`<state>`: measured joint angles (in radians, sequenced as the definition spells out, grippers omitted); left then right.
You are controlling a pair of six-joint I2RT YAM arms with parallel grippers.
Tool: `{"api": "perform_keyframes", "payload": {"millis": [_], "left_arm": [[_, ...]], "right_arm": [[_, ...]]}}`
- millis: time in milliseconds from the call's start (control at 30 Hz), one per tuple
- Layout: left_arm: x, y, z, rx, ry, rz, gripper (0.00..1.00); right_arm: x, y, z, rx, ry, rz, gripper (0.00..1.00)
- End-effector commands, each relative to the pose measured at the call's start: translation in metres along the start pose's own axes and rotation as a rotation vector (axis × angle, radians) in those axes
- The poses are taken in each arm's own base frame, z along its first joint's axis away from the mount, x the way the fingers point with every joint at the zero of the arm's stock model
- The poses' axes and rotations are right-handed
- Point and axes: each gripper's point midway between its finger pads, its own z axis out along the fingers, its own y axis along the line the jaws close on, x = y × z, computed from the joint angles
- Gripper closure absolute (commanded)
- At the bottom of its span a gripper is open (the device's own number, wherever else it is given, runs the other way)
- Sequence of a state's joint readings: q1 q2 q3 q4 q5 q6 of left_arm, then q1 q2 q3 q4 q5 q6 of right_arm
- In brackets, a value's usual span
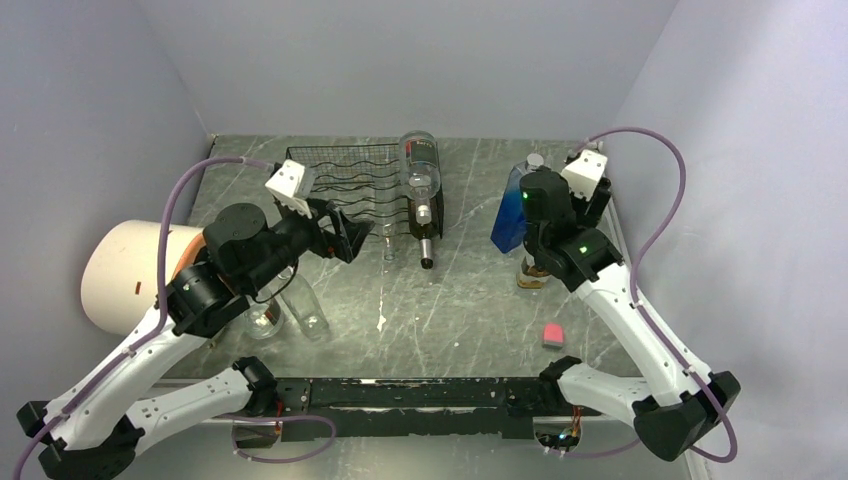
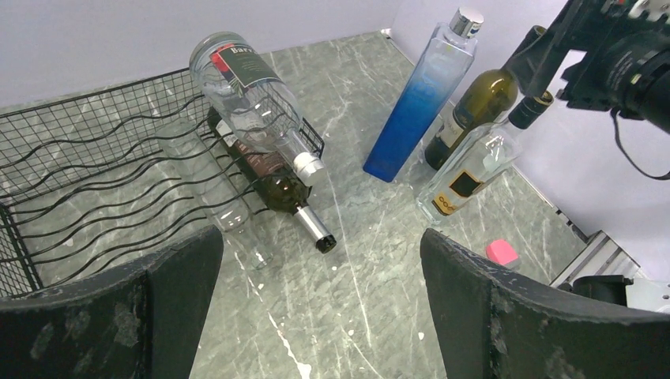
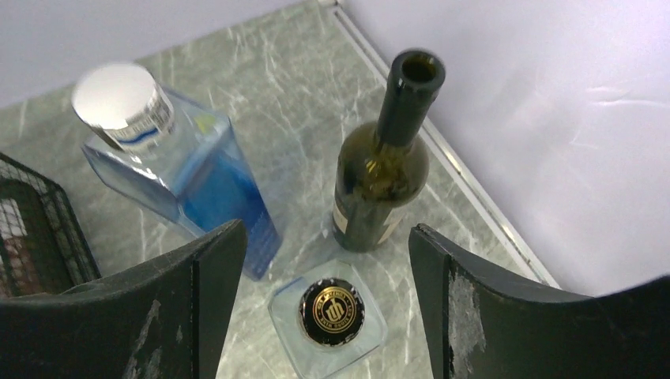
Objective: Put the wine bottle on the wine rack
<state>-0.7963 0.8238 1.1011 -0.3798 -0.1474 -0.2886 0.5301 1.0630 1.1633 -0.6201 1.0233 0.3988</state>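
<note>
The black wire wine rack [image 1: 345, 185] [image 2: 87, 174] stands at the back of the table. A dark bottle [image 2: 280, 189] lies in it with its neck sticking out, and a clear labelled bottle [image 2: 249, 99] lies on top. By the right wall an upright dark green wine bottle [image 3: 383, 170] [image 2: 474, 103] stands with its mouth uncovered. In front of that wine bottle is a square clear bottle with a black-and-gold cap [image 3: 332, 313], and my right gripper [image 3: 325, 237] [image 1: 543, 212] is closing near it, tilted well to the side, touching nothing. My left gripper [image 2: 320, 237] [image 1: 350, 235] is open and empty in front of the rack.
A tall blue bottle [image 3: 205, 181] [image 1: 510, 215] stands left of the wine bottle. A clear bottle [image 2: 201, 178] lies in the rack's front. A pink block [image 1: 552, 334] sits near the front right. A white cylinder [image 1: 125, 275] and clear bottles [image 1: 300, 305] stand by the left arm.
</note>
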Motion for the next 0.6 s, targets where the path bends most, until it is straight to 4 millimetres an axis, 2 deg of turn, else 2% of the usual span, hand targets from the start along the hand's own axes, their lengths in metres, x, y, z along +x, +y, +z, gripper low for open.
{"api": "perform_keyframes", "payload": {"millis": [0, 200, 300, 500, 567], "left_arm": [[-0.013, -0.01, 0.001, 0.046, -0.045, -0.02, 0.01], [-0.01, -0.013, 0.008, 0.059, -0.029, -0.019, 0.01], [-0.009, -0.014, 0.011, 0.061, -0.028, -0.02, 0.01], [-0.005, -0.017, 0.02, 0.079, -0.019, -0.01, 0.01], [-0.003, -0.021, 0.025, 0.098, -0.017, 0.001, 0.02]], "right_arm": [[0.034, -0.002, 0.002, -0.014, 0.091, 0.004, 0.25], [0.053, -0.001, 0.003, -0.022, 0.132, -0.01, 0.53], [0.052, -0.004, 0.001, -0.021, 0.128, -0.012, 0.62], [0.043, -0.005, -0.005, -0.075, 0.112, -0.024, 0.96], [0.039, 0.001, -0.01, -0.141, 0.107, -0.027, 1.0]]}}
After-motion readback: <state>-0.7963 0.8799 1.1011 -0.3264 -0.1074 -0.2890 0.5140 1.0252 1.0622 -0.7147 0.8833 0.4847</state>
